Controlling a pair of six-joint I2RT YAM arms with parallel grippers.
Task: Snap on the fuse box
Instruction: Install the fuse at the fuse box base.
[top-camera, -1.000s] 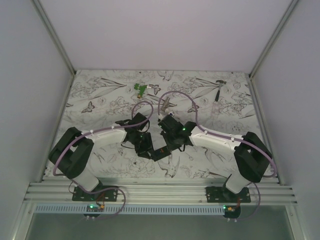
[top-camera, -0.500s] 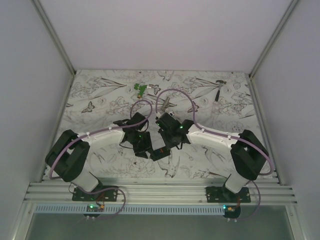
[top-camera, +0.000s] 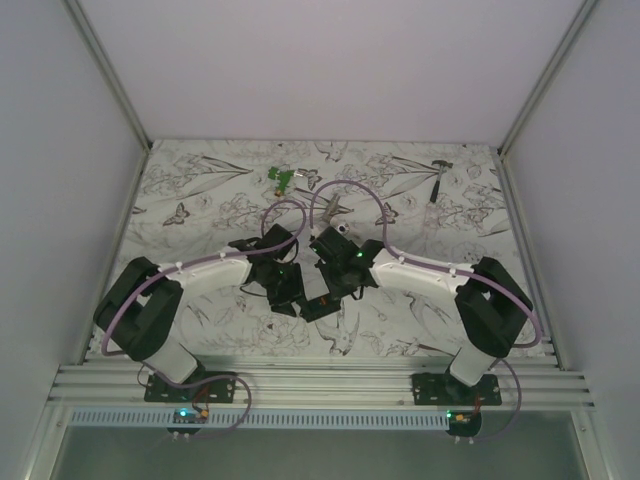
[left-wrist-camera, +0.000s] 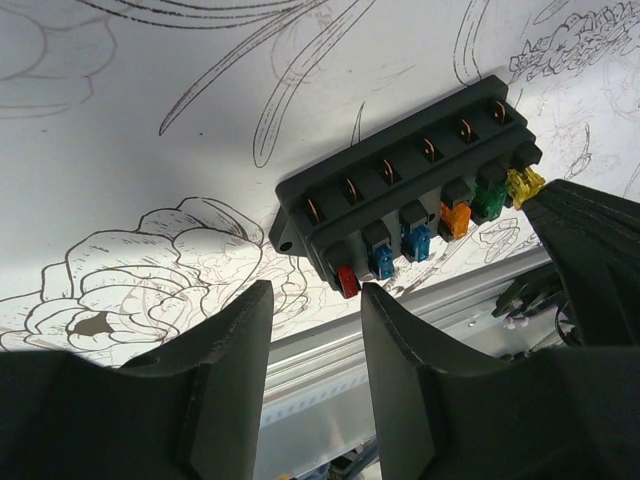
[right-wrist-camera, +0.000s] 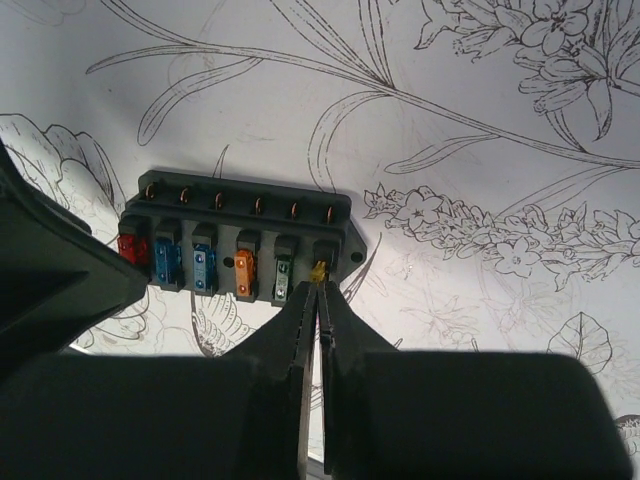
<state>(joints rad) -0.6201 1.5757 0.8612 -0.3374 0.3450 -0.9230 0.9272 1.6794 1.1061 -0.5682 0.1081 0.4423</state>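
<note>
The fuse box (right-wrist-camera: 240, 215) lies on the counter (right-wrist-camera: 500, 150), centre-left in the right wrist view. The right hand (right-wrist-camera: 318, 292) pinches its yellow fuse (right-wrist-camera: 318, 271); the left hand (left-wrist-camera: 315, 295) hangs released. Push the fuse in straight, with the box braced.

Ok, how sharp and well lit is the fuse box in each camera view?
Left wrist view: fuse box sharp and evenly lit, left fingers dark and slightly soft. Right wrist view: it is sharp too, right fingers a near-black blur in front. Top view: it is small and dark, detail lost.
</note>
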